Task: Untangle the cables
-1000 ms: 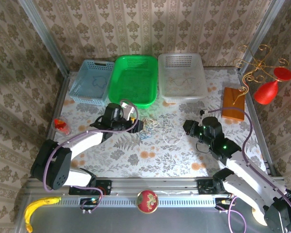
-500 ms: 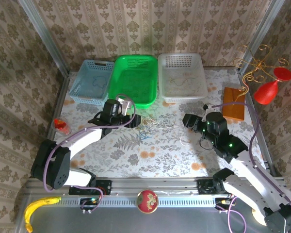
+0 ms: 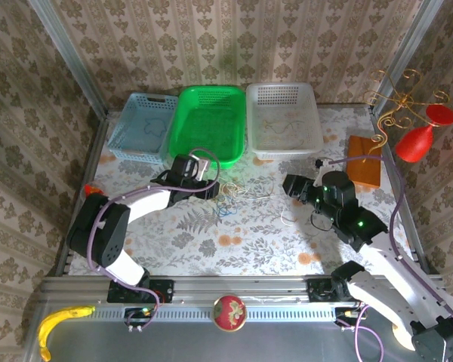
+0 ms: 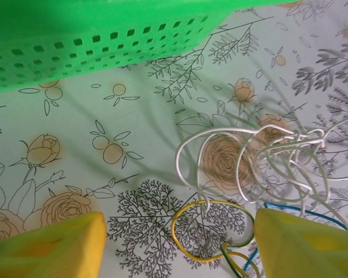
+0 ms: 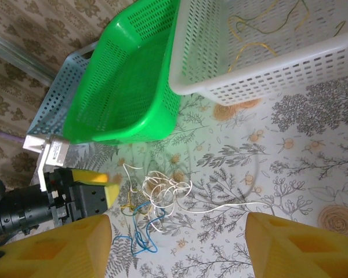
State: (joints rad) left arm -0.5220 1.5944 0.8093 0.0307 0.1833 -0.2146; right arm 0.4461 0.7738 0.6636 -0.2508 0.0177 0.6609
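The cables (image 3: 230, 197) lie in a loose tangle on the floral tablecloth, in front of the green basket (image 3: 208, 124). In the left wrist view, white cable loops (image 4: 267, 156) sit over a yellow loop (image 4: 206, 237), with a blue strand (image 4: 290, 208) beside them. My left gripper (image 4: 177, 249) is open low over the tangle's left edge, and the yellow loop lies between its fingers, ungripped. My right gripper (image 5: 177, 249) is open and empty above and to the right of the tangle (image 5: 162, 194). A white strand (image 5: 232, 205) trails right.
A blue basket (image 3: 145, 124), the green basket and a white basket (image 3: 283, 117) line the back; the white one holds a yellowish cable (image 5: 261, 35). A wooden block (image 3: 362, 161) and red goblet (image 3: 419, 139) stand right. A red object (image 3: 90, 188) sits left.
My right gripper has opened, let go of the white strand and drawn back from the table. My left arm has shifted slightly right, towards the tangle.
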